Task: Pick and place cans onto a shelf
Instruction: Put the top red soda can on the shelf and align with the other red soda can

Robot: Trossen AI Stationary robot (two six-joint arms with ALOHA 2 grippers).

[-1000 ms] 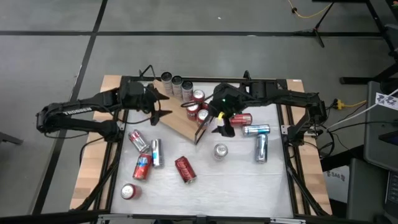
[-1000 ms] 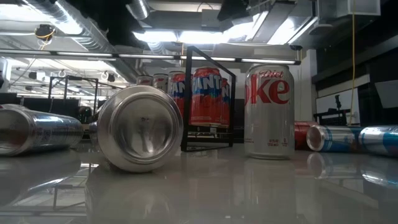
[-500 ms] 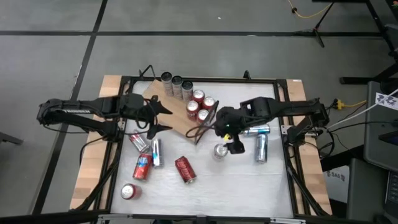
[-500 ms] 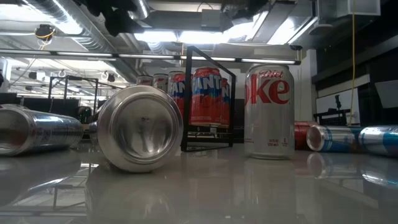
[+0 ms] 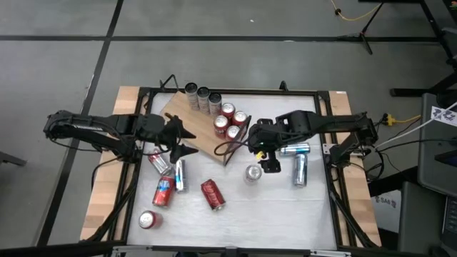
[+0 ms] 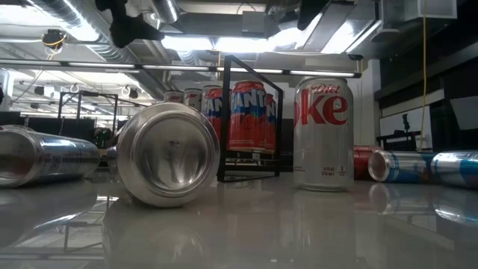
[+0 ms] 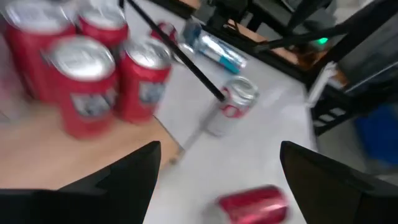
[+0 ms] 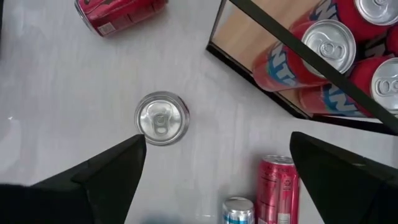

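The wooden shelf lies at the table's far middle, its black frame at its right end. Several cans stand on it: three silver ones and several red ones. My left gripper hovers open over the shelf's near left edge, empty. My right gripper hovers open, empty, just right of the frame. An upright silver can stands on the table beyond its fingers; it also shows in the high view and the low view.
Loose cans lie on the white table: red and silver ones at the near left, a red one near the middle, blue-and-silver ones at the right. A red can stands upright near the front left.
My left gripper has moved from over the shelf toward the table's near edge, staying open. My right gripper has moved away from the shelf's cans toward the near edge and a little right, ending beside the upright silver can. No can has moved.
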